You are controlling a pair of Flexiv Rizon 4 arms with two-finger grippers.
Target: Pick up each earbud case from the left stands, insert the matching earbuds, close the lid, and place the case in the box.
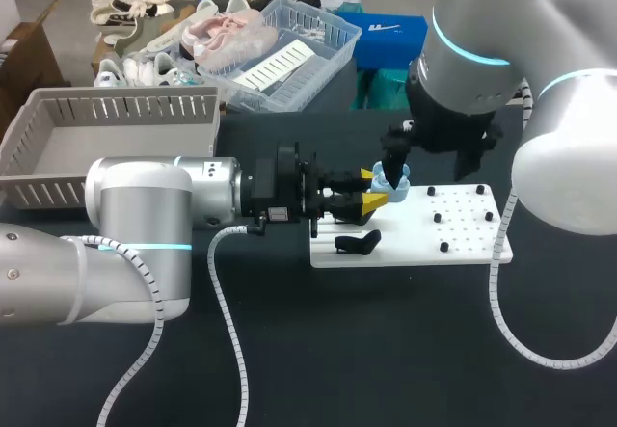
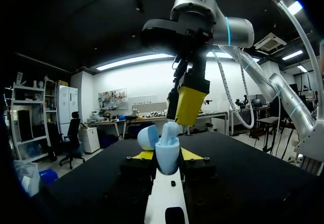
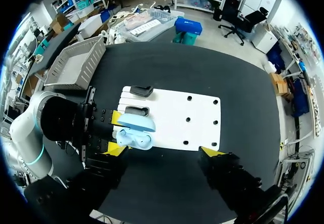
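Closest is my right arm, big and gray, reaching in from the right across the black bench [image 1: 386,350]. The left gripper [image 1: 368,192] is clamped on the light blue earbud case [image 2: 167,158], with one yellow tip on each side of it. The case sits upright over the left edge of the white board [image 1: 424,229], and its lid [image 2: 148,137] is tipped open. The right gripper [image 3: 162,155] hangs just above the case with its fingers wide apart, and holds nothing. Two black pieces [image 3: 142,90] lie on the board's left part, near the case. The gray box [image 1: 106,147] stands at the far left of the bench, well apart from the case.
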